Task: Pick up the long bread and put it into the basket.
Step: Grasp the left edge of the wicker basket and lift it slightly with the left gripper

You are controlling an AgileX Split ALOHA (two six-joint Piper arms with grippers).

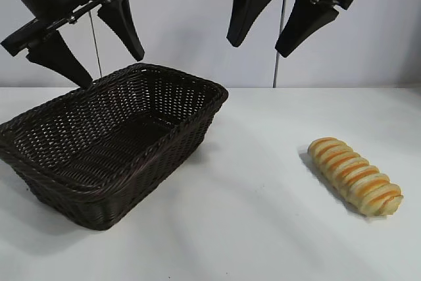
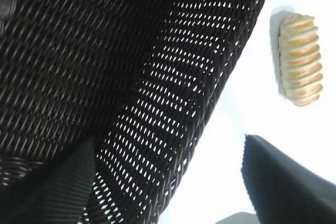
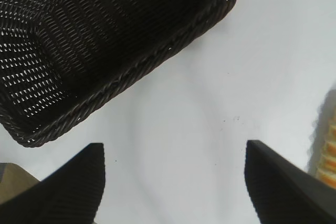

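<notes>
The basket (image 1: 112, 143), a dark brown woven wicker container with a braided rim, occupies the left half of the exterior frame, resting on the white table (image 1: 263, 228) with one corner turned toward the centre. Its interior holds nothing. The long bread (image 1: 356, 176), a golden-tan ridged loaf with orange-brown stripes, lies flat on the table at the lower right of the exterior frame, set diagonally and well apart from the basket. The left gripper (image 1: 112, 67) hangs at the upper left of the exterior frame, above the far rim of the basket, with its two black fingers spread wide and nothing between them. The right gripper (image 1: 263, 47) hangs at the upper centre-right, above bare table between the basket and the loaf, likewise spread wide and carrying nothing. In the left wrist view the basket wall (image 2: 173, 119) fills most of the frame, with the loaf (image 2: 301, 60) at the upper right. In the right wrist view the basket corner (image 3: 105, 45) sits at the upper left, and one end of the loaf (image 3: 328, 150) shows at the right edge.
</notes>
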